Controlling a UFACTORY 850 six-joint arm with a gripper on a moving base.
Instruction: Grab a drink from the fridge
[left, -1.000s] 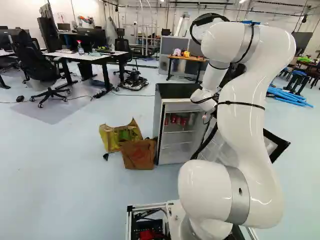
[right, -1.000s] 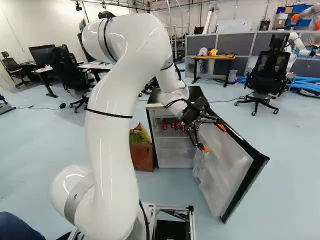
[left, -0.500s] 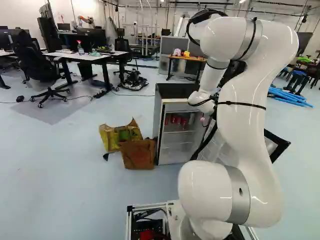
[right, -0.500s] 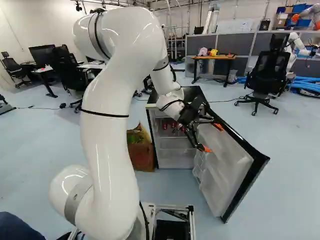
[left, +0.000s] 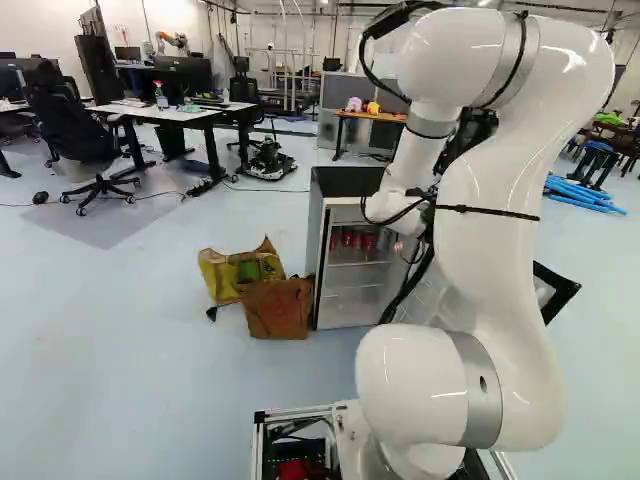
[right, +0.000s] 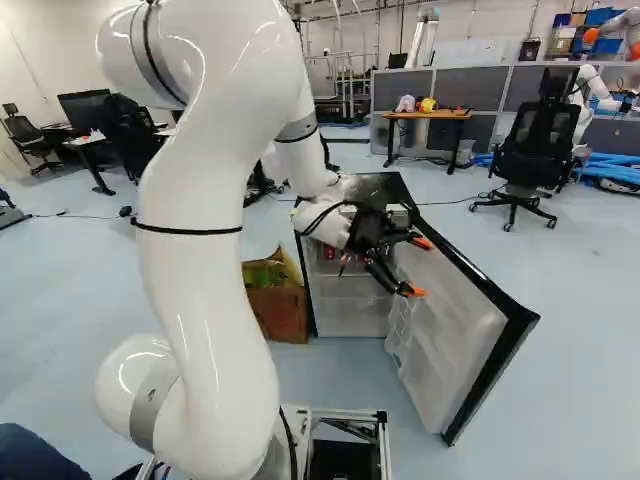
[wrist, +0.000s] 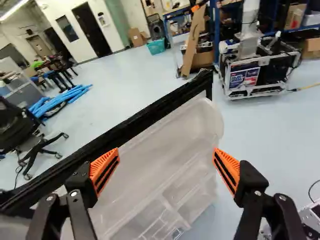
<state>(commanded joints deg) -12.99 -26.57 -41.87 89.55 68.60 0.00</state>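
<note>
Pointing toward the inner side of the open fridge door (right: 450, 325), the tool (right: 419, 267) is released. Fingers stand wide apart, orange pads (wrist: 104, 171) facing each other with nothing gripped. In the wrist view, clear plastic bins (wrist: 172, 192) of the door lie ahead of and between the fingers; the black door frame (wrist: 120, 136) runs slantwise past them (contact with the door: cannot tell). Drinks: red cans (left: 347, 240) sit in a row on the upper shelf inside the fridge (left: 345, 181), near the tool but outside its grasp. The white arm (right: 205, 300) reaches forward from the base. On the floor beside the fridge, at its left in the left base view, are a brown bag (left: 278, 310) and a yellow bag (left: 222, 277). Another robot (right: 592, 88) stands well apart, near an office chair (right: 540, 140).
</note>
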